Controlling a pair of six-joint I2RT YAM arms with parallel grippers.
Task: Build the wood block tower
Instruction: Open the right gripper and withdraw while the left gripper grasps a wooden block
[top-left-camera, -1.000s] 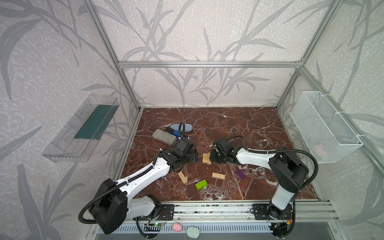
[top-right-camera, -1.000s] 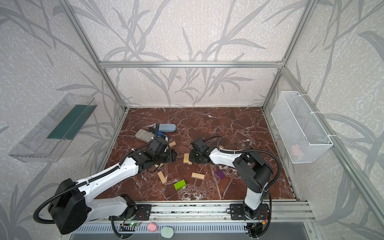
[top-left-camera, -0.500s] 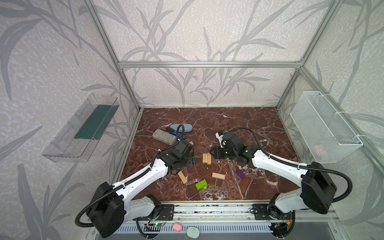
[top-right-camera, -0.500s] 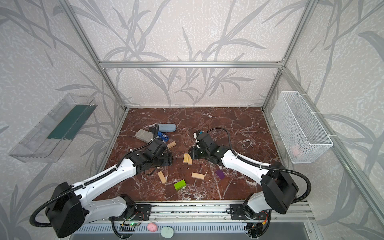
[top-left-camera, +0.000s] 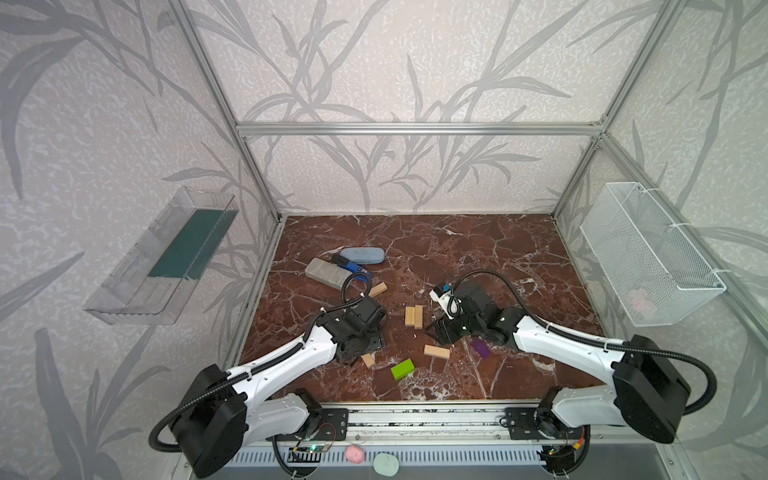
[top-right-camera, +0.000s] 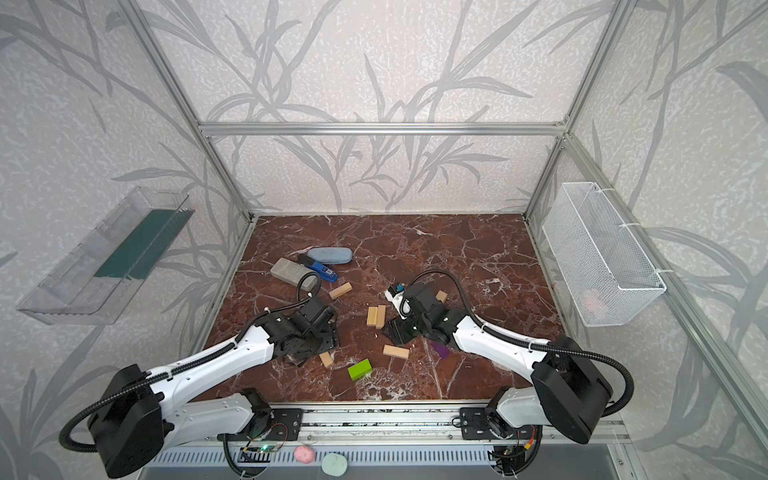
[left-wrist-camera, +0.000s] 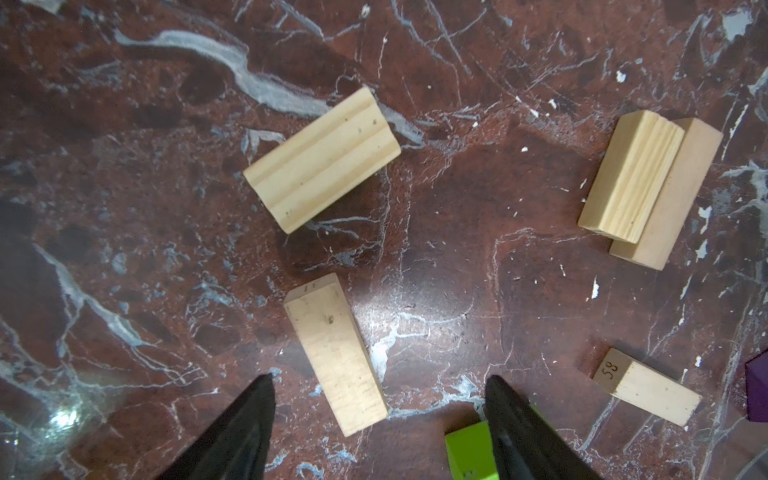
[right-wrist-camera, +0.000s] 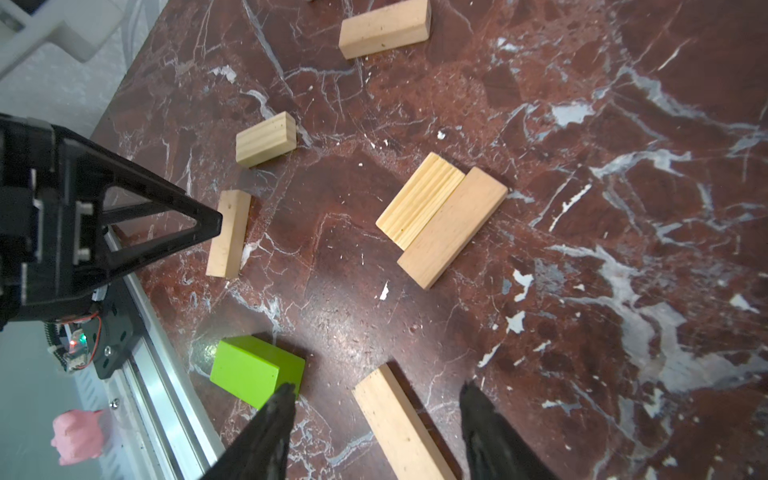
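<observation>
- Left wrist view: left gripper (left-wrist-camera: 380, 380) fingers apart, holding nothing. Pale block (left-wrist-camera: 334, 353) lies flat on the marble floor (left-wrist-camera: 124, 208), one end reaching into the gap between the tips and clear of both.
- Grooved block (left-wrist-camera: 322, 160) sits at frame centre, above the pale block and apart from it.
- 58 block (left-wrist-camera: 648, 392) is at lower right, the number stamped on its end face. Purple block (left-wrist-camera: 758, 390) is cut off by the right edge beside it.
- Pair (left-wrist-camera: 648, 187) is at upper right: two pale blocks side by side, long faces touching, ends offset.
- Right wrist view: right gripper (right-wrist-camera: 378, 386) fingers apart, gripping nothing. The 58 block lies lengthwise between them at bottom centre, with a gap on each side.
- Green block (right-wrist-camera: 257, 370) is at lower left, just beside one fingertip in the frame.
- Both top views: the pair is mid-floor between the two grippers; the green and purple blocks are nearer the lower floor edge.
- In a top view, far block (top-left-camera: 377, 289) lies up and left of the pair, near the stapler (top-left-camera: 353, 268).
- In a top view, another block end (top-right-camera: 441, 296) shows behind the right wrist.
- Every visible block rests directly on the floor.
</observation>
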